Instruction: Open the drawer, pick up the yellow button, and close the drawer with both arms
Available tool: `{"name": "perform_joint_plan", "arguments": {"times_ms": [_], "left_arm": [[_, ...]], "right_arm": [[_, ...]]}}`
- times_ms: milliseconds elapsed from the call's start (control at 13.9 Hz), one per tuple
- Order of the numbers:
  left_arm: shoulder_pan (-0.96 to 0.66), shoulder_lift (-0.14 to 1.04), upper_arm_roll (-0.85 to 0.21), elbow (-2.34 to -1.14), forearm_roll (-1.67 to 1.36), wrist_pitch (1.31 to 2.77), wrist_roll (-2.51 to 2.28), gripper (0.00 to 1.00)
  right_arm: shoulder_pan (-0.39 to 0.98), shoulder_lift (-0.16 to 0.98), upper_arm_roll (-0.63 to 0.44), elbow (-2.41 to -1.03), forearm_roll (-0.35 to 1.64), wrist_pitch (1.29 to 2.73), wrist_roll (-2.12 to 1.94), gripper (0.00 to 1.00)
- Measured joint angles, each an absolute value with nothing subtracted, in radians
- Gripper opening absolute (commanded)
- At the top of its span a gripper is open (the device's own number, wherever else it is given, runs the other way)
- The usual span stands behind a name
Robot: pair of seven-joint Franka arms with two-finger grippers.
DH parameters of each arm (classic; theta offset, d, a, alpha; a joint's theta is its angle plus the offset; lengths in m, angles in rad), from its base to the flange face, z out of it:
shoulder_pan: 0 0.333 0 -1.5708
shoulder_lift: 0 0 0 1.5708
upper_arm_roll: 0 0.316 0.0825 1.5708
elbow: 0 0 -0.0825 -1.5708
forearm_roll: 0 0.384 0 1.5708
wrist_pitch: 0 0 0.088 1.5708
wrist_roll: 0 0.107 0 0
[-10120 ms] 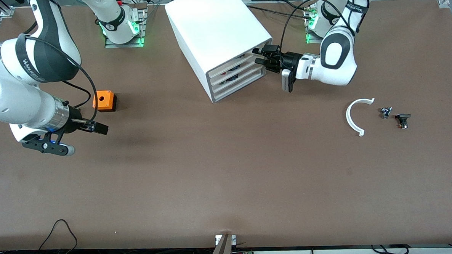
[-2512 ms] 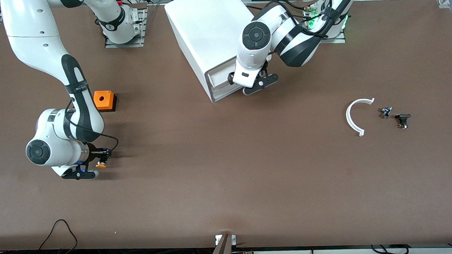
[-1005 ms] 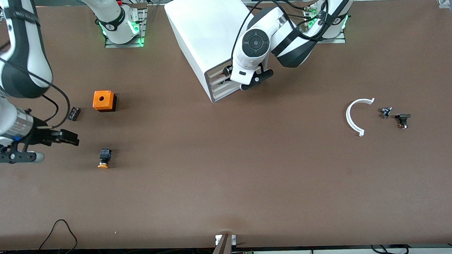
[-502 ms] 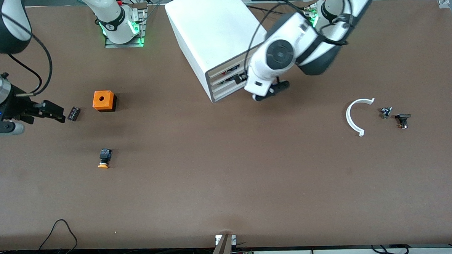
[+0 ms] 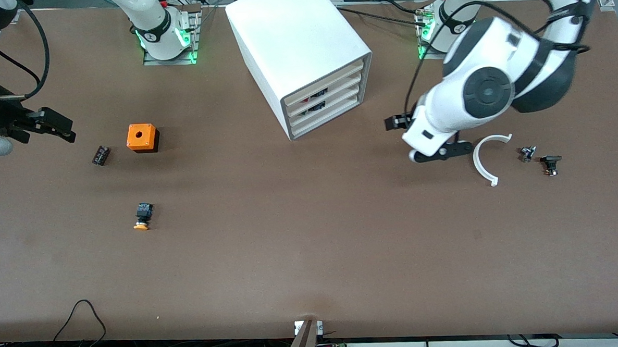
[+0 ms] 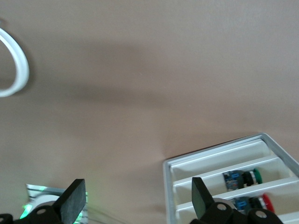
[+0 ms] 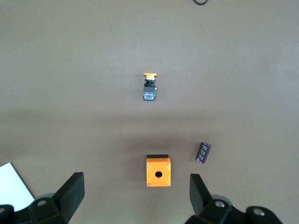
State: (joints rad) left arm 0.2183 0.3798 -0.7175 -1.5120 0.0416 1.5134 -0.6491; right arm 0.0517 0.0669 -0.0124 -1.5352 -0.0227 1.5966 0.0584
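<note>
Judging by how things lie, the work looks nearly done: the button [image 5: 142, 217] lies on its side on the bare worktop [image 5: 312, 246], nearer the camera than the orange cube [image 5: 142, 137], and the drawer [image 5: 326, 86], top of four in the cabinet [image 5: 292, 38], sits flush with the three below it.

What is left, as I read it, is for both arms to retire cleanly. The left pincer [image 5: 398, 121] hangs released and empty over the worktop between the cabinet and the white arc [image 5: 486, 158]; it should lift clear without brushing that arc or the two small dark parts [image 5: 539, 158] beside it. The right pincer [image 5: 51, 125] hovers over the right arm's end of the worktop, also spread and holding nothing, with the small black block [image 5: 100, 154] and the cube close under its path. Raising it before any sideways travel would keep both undisturbed, and the button too.

Through the slits in the cabinet front, the left wrist view shows a green-capped part [image 6: 244, 178] in one tray and a red-capped one [image 6: 254, 203] in the next. Which trays these are I cannot tell from that view.
</note>
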Motion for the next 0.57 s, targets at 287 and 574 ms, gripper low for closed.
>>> {"name": "perform_joint_plan", "arguments": {"times_ms": [287,574], "left_arm": [[0.247,0.31,-0.582,-1.449,0.045,1.477,-0.348,1.0],[0.113,0.208,-0.298,-1.467,0.025,1.525,-0.122,1.0]], "right_arm": [[0.049,0.067,-0.009,-1.464,-0.023,1.53,0.062,1.0],[0.048,0.082,-0.005,-1.463,-0.023,1.529,0.062,1.0]]}}
